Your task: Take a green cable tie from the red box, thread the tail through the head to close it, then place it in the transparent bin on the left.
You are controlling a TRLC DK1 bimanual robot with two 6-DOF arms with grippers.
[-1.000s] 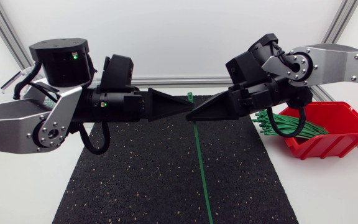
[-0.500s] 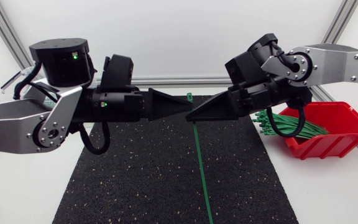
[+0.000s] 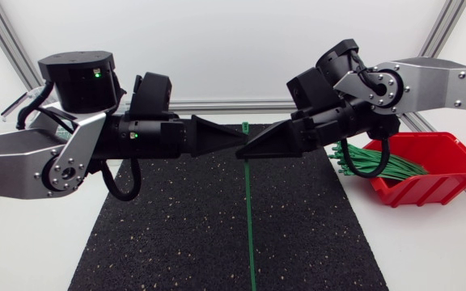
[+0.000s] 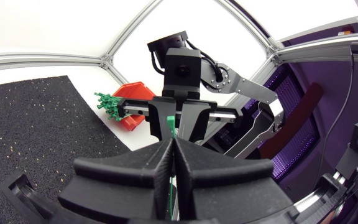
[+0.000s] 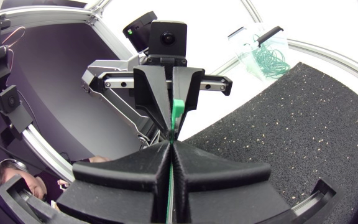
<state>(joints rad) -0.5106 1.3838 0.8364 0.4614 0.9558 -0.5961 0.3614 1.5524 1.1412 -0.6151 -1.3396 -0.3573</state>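
Bench (image 3: 427, 242): carrying the black mat (image 3: 176, 234), the reference for every place below.
Red box (image 3: 447, 174): sitting just off the mat's right edge and holding the spare green ties.
Transparent bin (image 5: 260, 53): standing beyond the mat's far left corner, well apart from both claws.
Left claw (image 3: 239, 142): hovering above the mat's far middle, fingers narrow and pinching the cable tie (image 3: 248, 218) just below its head.
Right claw (image 3: 242, 151): meeting it tip to tip over the same spot and also clamping the tie.
Tie: hanging over the mat's middle with its tail trailing toward the near edge, not yet looped.
Risk: both grips are crowding the head while the long tail is going unheld. If one claw releases to fetch it, the tie is likely to twist or slip onto the mat.
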